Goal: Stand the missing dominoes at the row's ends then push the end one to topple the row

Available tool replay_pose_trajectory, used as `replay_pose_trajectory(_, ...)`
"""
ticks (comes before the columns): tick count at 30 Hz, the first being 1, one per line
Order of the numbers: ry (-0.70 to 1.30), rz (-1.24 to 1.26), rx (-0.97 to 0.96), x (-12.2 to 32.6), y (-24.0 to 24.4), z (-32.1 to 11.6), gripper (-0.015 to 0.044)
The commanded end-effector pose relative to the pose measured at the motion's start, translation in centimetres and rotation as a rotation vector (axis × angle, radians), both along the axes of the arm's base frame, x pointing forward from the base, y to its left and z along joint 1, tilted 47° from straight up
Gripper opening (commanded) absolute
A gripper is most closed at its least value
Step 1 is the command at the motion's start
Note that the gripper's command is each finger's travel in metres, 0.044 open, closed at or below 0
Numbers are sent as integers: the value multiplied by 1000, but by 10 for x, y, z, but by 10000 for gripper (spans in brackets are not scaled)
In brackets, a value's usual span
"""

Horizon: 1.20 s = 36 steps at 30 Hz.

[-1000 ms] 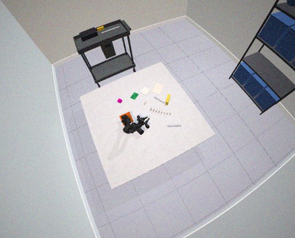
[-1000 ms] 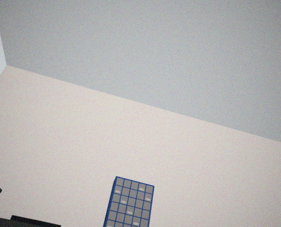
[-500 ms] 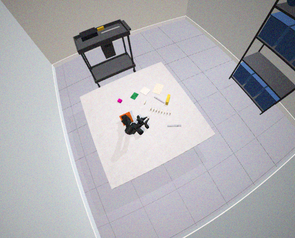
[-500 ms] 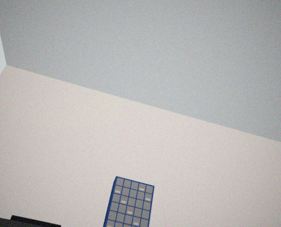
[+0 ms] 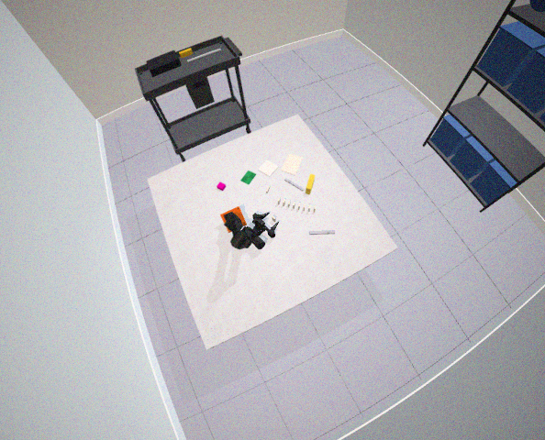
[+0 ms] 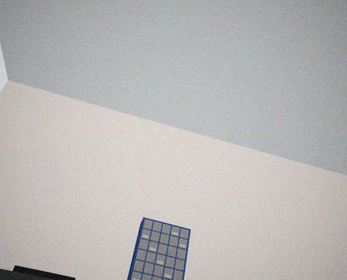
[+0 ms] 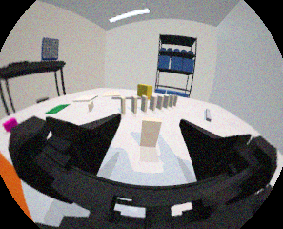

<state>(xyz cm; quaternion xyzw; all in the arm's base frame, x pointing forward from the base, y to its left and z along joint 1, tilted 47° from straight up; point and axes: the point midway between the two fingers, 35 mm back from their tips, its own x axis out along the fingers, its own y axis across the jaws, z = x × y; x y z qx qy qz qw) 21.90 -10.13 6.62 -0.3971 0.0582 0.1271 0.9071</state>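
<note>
OK, biggest first: pale square work surface (image 5: 263, 302) (image 7: 189, 107) carries it all. Jointed black robot arm (image 5: 244, 236) reaches in low w/ its black two-finger gripper (image 5: 272, 225) (image 7: 151, 118), jaws spread wide, nothing gripped. Rectangular yellow block (image 5: 309, 183) (image 7: 144, 91) sits beyond the row of thin cream dominoes (image 5: 298, 207) (image 7: 153, 103), all upright. One cream domino (image 5: 273, 218) (image 7: 151, 131) stands btwn the fingers, apart from both & off the row's near end. Another small cream domino (image 5: 267, 190) (image 7: 90, 106) is off to the side, prob. also to be placed. Step looks like a release or regrip, can't tell which. If regripping: center, close evenly, keep it plumb. If leaving: back out straight & slow, no sideways drift, fingertips well clear of the row.
</note>
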Motion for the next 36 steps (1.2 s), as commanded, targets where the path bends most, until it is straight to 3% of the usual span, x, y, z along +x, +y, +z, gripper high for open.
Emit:
replay_pose_trajectory(1,1,4,1,0,3,1,440)
replay_pose_trajectory(18,49,-20,52,8,33,34,440)
replay_pose_trajectory(28,466,-185,308,55,39,21,440)
replay_pose_trajectory(36,854,-451,320,65,69,9,440)
